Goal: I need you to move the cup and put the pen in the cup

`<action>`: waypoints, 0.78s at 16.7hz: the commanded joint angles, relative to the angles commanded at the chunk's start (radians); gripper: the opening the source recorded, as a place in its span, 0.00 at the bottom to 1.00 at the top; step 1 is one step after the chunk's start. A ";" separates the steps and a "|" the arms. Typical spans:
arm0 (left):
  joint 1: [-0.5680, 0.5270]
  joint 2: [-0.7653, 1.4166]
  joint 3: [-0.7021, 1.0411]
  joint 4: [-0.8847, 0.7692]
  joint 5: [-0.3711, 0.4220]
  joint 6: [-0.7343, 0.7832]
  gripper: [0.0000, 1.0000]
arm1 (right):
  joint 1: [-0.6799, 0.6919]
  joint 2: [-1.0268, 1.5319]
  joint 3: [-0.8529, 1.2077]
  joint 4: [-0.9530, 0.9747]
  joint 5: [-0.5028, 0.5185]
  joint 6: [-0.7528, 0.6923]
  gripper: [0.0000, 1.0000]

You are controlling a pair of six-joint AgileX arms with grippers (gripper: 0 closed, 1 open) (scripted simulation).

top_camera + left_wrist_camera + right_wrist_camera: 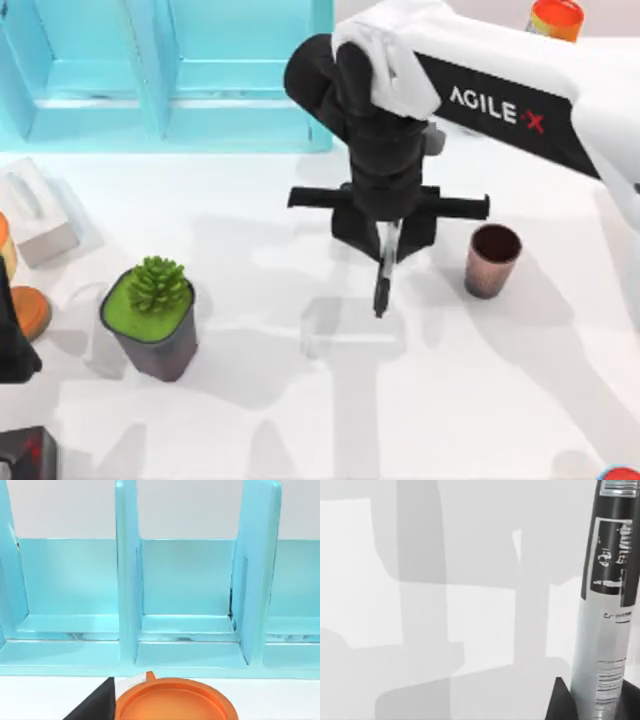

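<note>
Right gripper (385, 240) is clamped on the pen (383, 272) mid-carry – next it needs lining up over the cup (492, 259), just right of it.

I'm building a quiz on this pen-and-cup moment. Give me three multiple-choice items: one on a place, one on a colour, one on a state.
1. Where does the cup stand relative to the right gripper?
A. toward the table's right
B. toward the table's left
C. inside the shelf

2. What colour is the shelf?
A. red
B. light blue
C. black

3. What is the pen's state?
A. in the cup
B. lying flat
C. held in the right gripper, hanging downward

Key: 1 A, the cup sits right of the gripper; 2 B, its panels are light blue; 3 C, the pen hangs from the gripper, beside the cup.
</note>
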 joint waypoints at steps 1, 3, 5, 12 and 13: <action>0.000 0.000 0.000 0.000 0.000 0.000 1.00 | 0.006 -0.020 -0.012 -0.003 -0.001 0.007 0.00; 0.000 0.000 0.000 0.000 0.000 0.000 1.00 | 0.017 -0.055 -0.041 -0.013 -0.003 0.019 0.00; 0.000 0.000 0.000 0.000 0.000 0.000 1.00 | 0.030 -0.089 -0.070 -0.024 -0.003 0.030 0.00; 0.000 0.000 0.000 0.000 0.000 0.000 1.00 | 0.075 -0.223 -0.167 -0.056 -0.007 0.073 0.00; 0.000 0.000 0.000 0.000 0.000 0.000 1.00 | 0.082 -0.238 -0.181 -0.063 -0.008 0.081 0.00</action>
